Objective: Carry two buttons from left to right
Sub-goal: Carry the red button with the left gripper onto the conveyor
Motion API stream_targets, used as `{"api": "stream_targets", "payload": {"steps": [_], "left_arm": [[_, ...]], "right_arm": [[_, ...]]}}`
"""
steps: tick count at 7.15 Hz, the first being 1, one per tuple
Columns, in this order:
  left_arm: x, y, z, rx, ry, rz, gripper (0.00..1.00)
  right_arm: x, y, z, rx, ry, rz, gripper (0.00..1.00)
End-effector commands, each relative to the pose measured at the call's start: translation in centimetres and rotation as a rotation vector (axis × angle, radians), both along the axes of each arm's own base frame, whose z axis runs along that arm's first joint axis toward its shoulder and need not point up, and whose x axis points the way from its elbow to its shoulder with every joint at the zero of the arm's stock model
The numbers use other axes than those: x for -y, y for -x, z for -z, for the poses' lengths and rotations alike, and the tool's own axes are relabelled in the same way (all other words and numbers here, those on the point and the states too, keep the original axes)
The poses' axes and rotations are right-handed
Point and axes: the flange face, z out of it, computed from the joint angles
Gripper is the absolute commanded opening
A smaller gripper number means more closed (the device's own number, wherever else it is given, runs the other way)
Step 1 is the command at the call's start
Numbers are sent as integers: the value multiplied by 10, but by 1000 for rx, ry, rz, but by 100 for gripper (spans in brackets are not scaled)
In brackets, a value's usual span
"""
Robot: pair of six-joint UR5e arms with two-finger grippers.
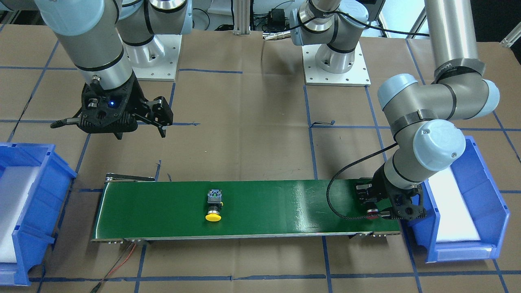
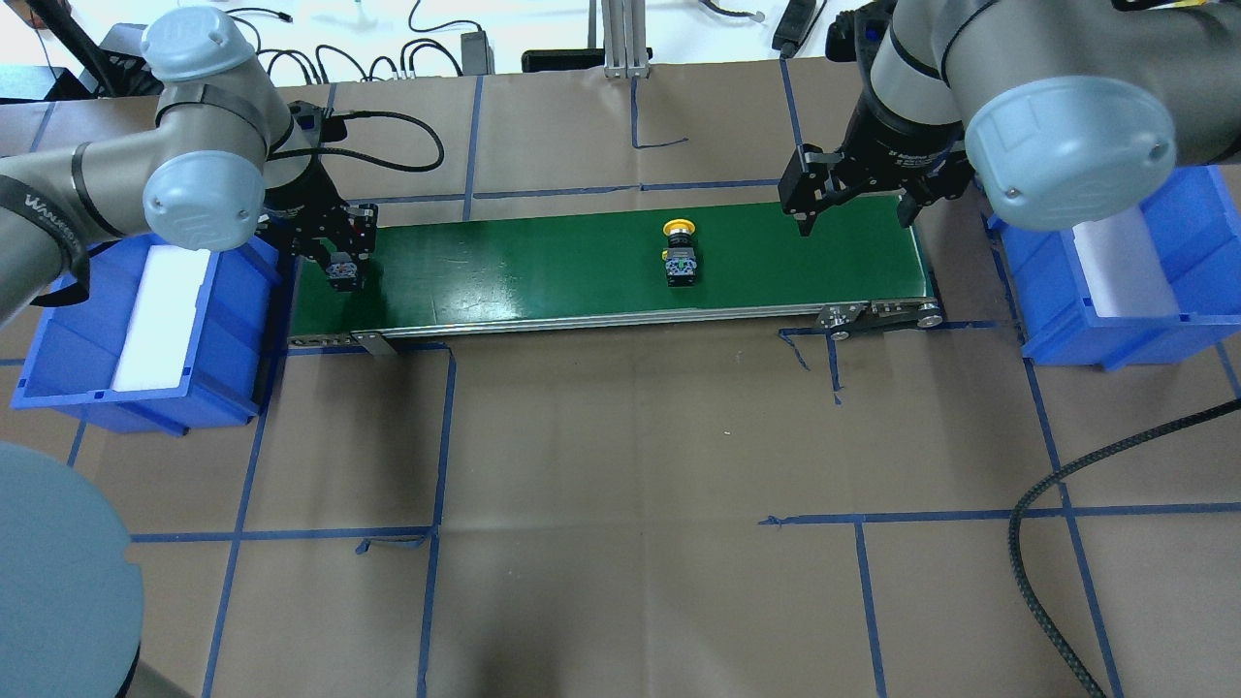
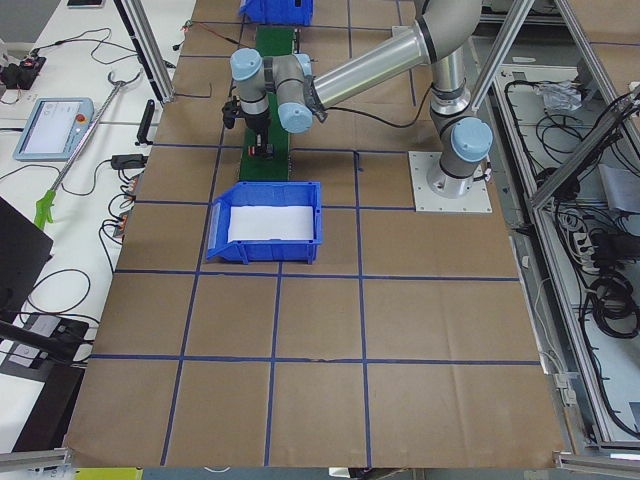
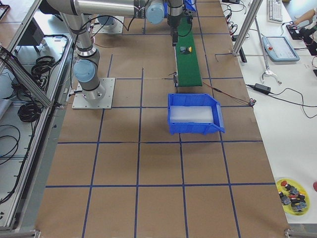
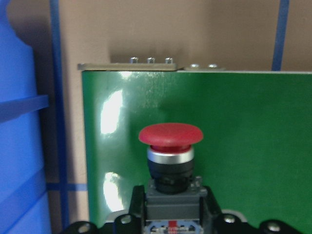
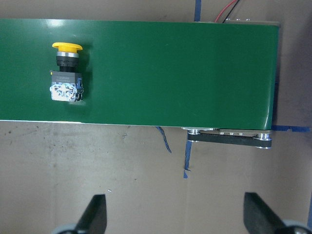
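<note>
The yellow-capped button [image 2: 679, 254] lies on its side near the middle of the green conveyor belt [image 2: 543, 267]; it also shows in the right wrist view [image 6: 67, 73] and the front view [image 1: 213, 207]. My left gripper [image 2: 341, 267] is low over the belt's left end and is shut on the black body of the red-capped button [image 5: 170, 139], with the cap pointing away from the wrist. The red cap [image 1: 371, 214] sits just above the belt. My right gripper [image 2: 856, 218] hovers open and empty over the table beside the belt, near its right end, and its fingers [image 6: 97, 214] are spread wide.
A blue bin [image 2: 58, 368] with a white liner stands off the belt's left end, right beside my left gripper. A matching blue bin [image 2: 1163, 330] stands off the right end. Brown paper with blue tape lines covers the table. A black cable [image 2: 1047, 494] lies front right.
</note>
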Motion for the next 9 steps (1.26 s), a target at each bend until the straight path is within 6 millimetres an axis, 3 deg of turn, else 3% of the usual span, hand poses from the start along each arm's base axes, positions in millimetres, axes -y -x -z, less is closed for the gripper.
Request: {"api": "stream_targets", "payload": {"steps": [1, 2, 3, 4, 5, 7, 9], "left_arm": [[1, 4, 2, 1, 7, 3, 71], [0, 6, -10, 1, 30, 3, 100], [2, 4, -22, 7, 48, 3, 100], [3, 5, -39, 11, 69, 8, 100], [-6, 6, -66, 12, 75, 8, 100], [-31, 11, -115, 5, 38, 8, 100], [-68, 22, -163, -4, -17, 13, 100]], "right_arm": [[20, -2, 16, 4, 47, -1, 100], [35, -2, 26, 6, 90, -1, 99], [50, -3, 32, 10, 159, -1, 99], [54, -4, 38, 10, 155, 1, 99], [64, -1, 64, 10, 113, 11, 99], [79, -2, 89, 17, 79, 29, 100], [82, -7, 101, 63, 55, 24, 100]]}}
